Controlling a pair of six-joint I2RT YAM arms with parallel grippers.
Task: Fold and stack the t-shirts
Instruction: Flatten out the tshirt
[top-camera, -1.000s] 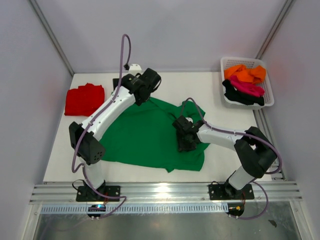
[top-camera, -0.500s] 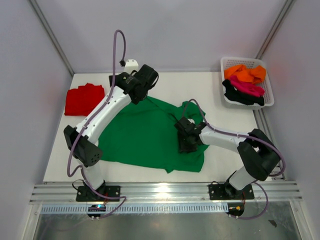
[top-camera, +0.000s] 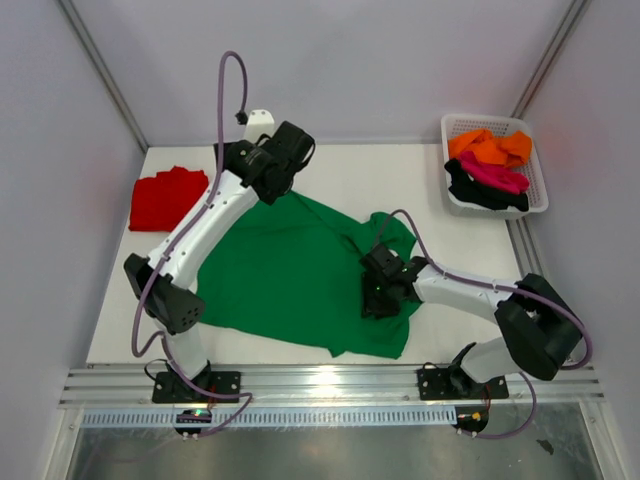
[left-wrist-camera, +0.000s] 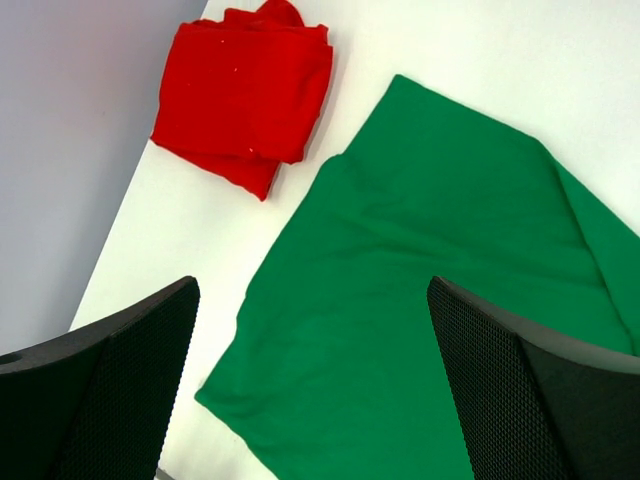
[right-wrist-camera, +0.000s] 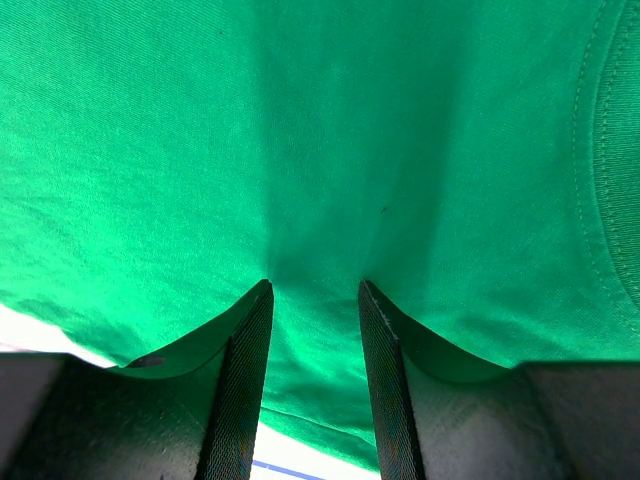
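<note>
Green cloth covers the middle of the white desk (top-camera: 330, 165). It is one green t-shirt (top-camera: 290, 280), spread out mostly flat, with wrinkles near its right side. One red t-shirt (top-camera: 168, 198) lies folded in a small pile at the far left of the desk, well apart from the green one. One white mesh basket (top-camera: 455, 125) sits at the far right corner. Three more shirts are heaped in it: one orange t-shirt (top-camera: 490, 148), one pink t-shirt (top-camera: 495, 175) and one black t-shirt (top-camera: 480, 195).

Two arms stand at the near edge. The left arm (top-camera: 205, 225) reaches far out and up over the far edge of the green shirt. The left end effector (left-wrist-camera: 312, 290) is wide apart and holds nothing; in the left wrist view it looks down from high up on the green shirt and the red pile. The right arm (top-camera: 465, 290) lies low and stretches to the left. The right end effector (right-wrist-camera: 312, 300) is down on the right part of the green shirt, close to the collar, and presses on the green cloth with its two fingers (right-wrist-camera: 240, 360) part open.

A metal rail (top-camera: 330, 385) runs along the near edge of the desk. Pale grey walls (top-camera: 340, 60) stand on three sides. A purple cable (top-camera: 228, 95) loops up from the left arm.
</note>
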